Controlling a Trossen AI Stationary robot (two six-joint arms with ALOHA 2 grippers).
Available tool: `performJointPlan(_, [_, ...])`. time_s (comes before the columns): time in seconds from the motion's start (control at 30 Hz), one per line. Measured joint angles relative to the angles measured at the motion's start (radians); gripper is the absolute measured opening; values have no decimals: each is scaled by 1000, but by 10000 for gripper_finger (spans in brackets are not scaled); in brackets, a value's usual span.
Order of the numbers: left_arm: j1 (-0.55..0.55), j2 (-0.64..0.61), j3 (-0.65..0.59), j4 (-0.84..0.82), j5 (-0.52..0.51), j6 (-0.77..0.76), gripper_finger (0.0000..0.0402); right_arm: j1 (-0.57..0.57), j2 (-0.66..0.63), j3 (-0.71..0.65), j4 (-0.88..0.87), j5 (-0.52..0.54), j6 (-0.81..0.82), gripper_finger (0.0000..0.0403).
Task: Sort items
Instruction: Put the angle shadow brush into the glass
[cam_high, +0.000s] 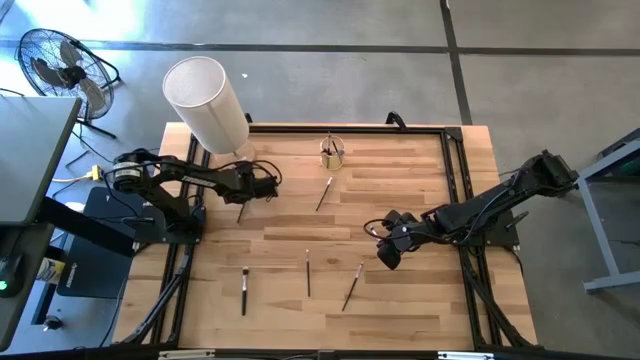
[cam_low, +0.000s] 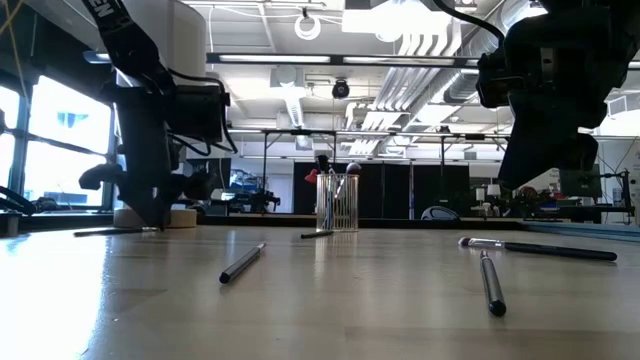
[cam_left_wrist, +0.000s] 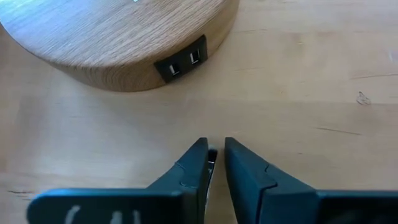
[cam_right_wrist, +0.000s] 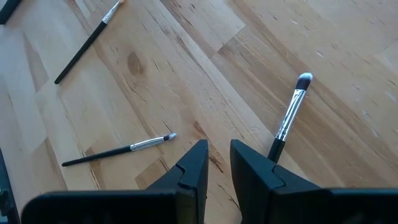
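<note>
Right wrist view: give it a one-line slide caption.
Right gripper hovers over the wooden table among three scattered makeup brushes.

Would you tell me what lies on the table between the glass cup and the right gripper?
In the high view, one brush lies between the glass cup and the right gripper.

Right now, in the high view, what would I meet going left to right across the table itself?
Left gripper low at a brush → black-handled brush near the front edge → slim brush → glass cup holding brushes, at the back → angled brush → right gripper.
</note>
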Motion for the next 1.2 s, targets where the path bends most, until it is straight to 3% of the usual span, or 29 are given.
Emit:
performJointPlan(0.33, [0,-3,1,-6,38,16,3,0,0,0,0,0,0,62])
performJointPlan(0.4, [-2,-3,1,-5,39,81,1,0,0,0,3,0,-2,62])
performJointPlan(0.53, [0,-3,1,16,79,365,1,0,0,0,21,0,-22,62])
performJointPlan(0.8, [-66,-10,93,71,232,416,0,0,0,0,30,0,-73,62])
performJointPlan(1.07, [-181,-11,150,367,143,426,0,28,0,0,30,-18,-147,62])
performJointPlan(1.2, [-229,-11,154,528,43,422,0,84,-11,-22,30,-6,-161,59])
